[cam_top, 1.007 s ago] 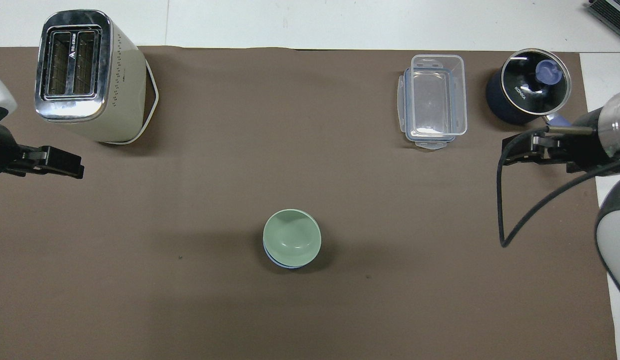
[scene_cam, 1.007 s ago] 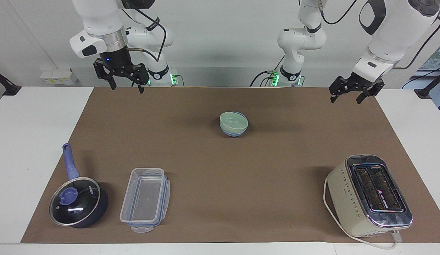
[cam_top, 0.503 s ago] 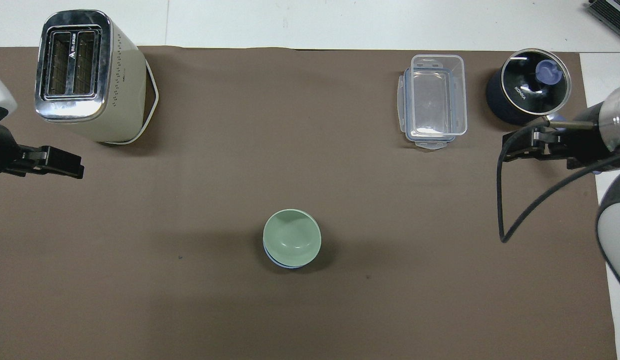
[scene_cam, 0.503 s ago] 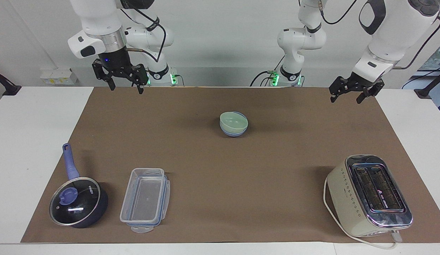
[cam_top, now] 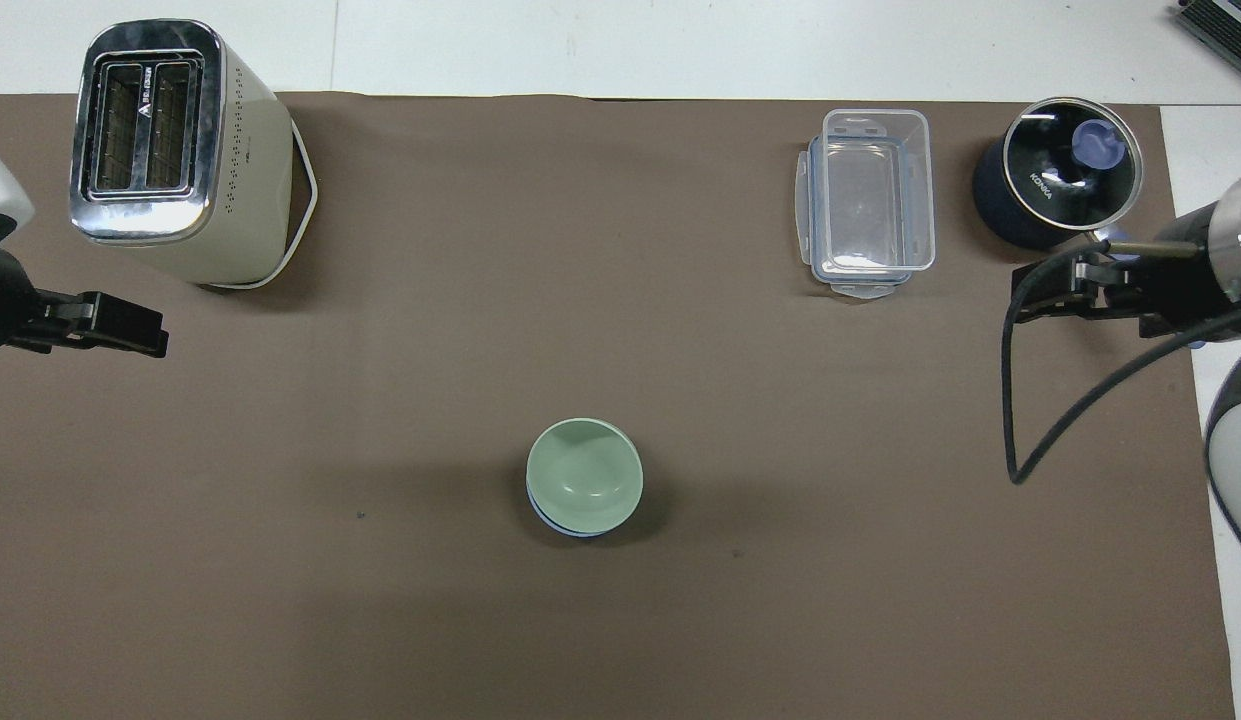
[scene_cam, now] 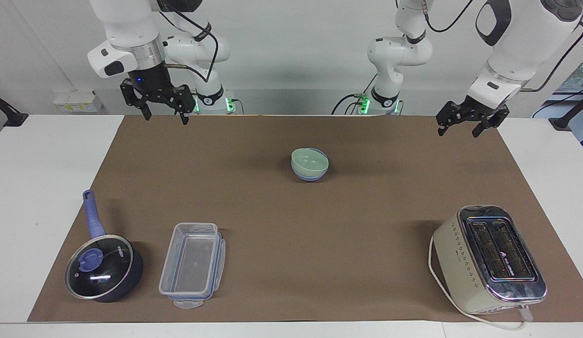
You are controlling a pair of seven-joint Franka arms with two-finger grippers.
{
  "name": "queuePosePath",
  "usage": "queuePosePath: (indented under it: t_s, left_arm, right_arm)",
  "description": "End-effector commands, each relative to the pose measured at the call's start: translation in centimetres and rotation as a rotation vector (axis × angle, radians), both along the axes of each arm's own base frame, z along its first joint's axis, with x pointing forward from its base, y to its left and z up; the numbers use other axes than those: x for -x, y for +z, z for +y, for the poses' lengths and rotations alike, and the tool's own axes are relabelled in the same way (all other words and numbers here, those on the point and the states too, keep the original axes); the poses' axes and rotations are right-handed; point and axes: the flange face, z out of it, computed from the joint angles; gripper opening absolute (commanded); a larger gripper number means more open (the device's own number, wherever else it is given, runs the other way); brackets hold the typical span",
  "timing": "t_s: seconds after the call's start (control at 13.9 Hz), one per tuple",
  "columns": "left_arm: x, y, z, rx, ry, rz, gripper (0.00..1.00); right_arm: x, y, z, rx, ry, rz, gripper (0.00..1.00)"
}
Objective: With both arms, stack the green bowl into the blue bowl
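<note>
Green bowl: we see the small round pale mint-green bowl [scene_cam: 309,162] sitting inside the small round light-blue bowl [scene_cam: 311,176], in the middle of the brown mat [scene_cam: 291,263].
Stack: we think the job looks done, nothing is left to carry.
Left gripper: the black left gripper [scene_cam: 465,126] hangs in the air over the mat's edge at its own end, fingers spread, holding nothing.
Right gripper: the black right gripper [scene_cam: 163,112] hangs over its own end, fingers spread, holding nothing.
Which is nearer: the bowls sit between both grippers, well apart from each; we cannot pick a nearer one.
</note>
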Motion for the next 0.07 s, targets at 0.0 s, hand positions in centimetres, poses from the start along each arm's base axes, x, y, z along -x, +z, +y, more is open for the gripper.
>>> queuePosePath:
  t_s: [0.0]
  left_arm:
    - [0.22,0.15,0.24,-0.013,-0.002,0.011,1.00]
  right_arm:
    - [0.10,0.42,-0.41,-0.024,0.026,0.000,1.00]
